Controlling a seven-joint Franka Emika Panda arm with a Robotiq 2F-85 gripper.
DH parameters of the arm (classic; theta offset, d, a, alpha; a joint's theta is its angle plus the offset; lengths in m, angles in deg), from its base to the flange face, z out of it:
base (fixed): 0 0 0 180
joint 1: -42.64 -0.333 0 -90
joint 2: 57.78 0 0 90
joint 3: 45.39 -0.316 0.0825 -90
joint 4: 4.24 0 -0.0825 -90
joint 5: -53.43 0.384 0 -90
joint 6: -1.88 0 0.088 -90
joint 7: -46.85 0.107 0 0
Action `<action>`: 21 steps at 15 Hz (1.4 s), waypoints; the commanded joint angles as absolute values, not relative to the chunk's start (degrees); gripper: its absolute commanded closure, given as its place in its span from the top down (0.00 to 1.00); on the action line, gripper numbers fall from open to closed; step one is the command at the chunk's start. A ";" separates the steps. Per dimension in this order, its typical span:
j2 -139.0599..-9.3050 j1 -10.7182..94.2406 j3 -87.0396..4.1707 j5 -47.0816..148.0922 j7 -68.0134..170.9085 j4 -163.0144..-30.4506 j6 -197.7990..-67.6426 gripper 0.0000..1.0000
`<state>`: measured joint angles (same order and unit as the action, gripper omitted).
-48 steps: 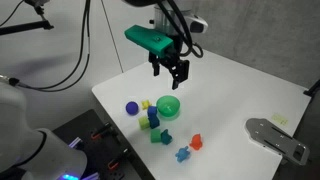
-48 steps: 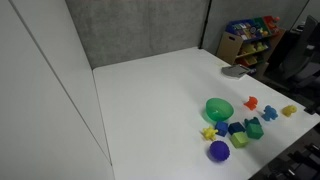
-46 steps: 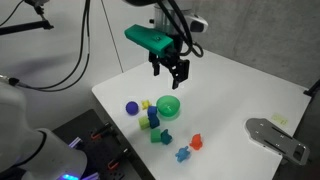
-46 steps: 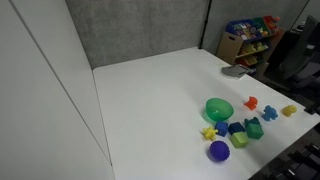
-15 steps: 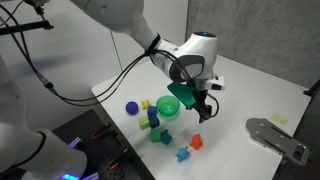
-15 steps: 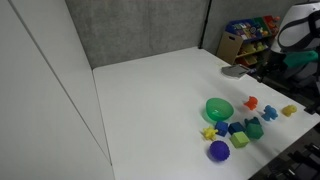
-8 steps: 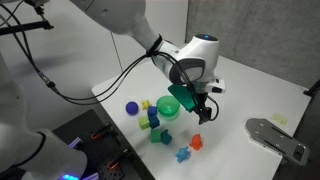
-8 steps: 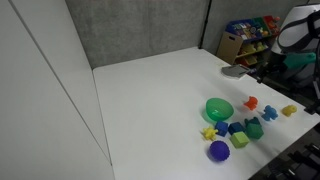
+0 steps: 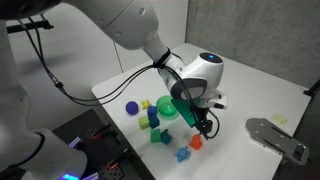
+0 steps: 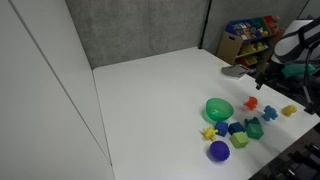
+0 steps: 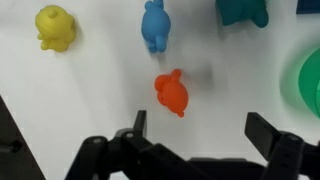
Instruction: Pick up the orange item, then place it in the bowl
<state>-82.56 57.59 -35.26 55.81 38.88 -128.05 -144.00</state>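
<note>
The orange item (image 11: 172, 93), a small orange-red lumpy toy piece, lies on the white table; it shows in both exterior views (image 9: 196, 142) (image 10: 251, 102). My gripper (image 11: 200, 128) is open and empty, its two fingers spread wide. It hangs well above the orange item and a little to one side, without touching it (image 9: 205, 126) (image 10: 262, 82). The bright-green bowl (image 10: 219, 109) stands upright and empty beside the toy pieces. The arm partly hides it in an exterior view (image 9: 166, 106). Its rim shows at the right edge of the wrist view (image 11: 311, 80).
A blue toy piece (image 11: 154, 25) and a yellow toy piece (image 11: 55, 27) lie near the orange item. A green block (image 10: 254, 129), a blue block (image 10: 236, 128) and a purple ball (image 10: 218, 151) sit near the table's edge (image 9: 150, 160). A grey metal object (image 9: 275, 135) lies at one corner.
The arm has swung from high above the table's far side down past the bowl. The gripper now hangs well above the orange item. The toys have not moved.
</note>
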 commanded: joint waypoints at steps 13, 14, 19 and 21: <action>-100.47 57.42 -34.28 52.63 40.53 -117.28 -150.91 1.00; -101.24 56.96 -33.90 51.98 40.96 -116.93 -151.20 1.00; -102.41 55.40 -32.93 50.83 42.39 -116.45 -151.35 0.49; -101.52 55.01 -32.96 51.04 42.77 -116.70 -150.64 0.34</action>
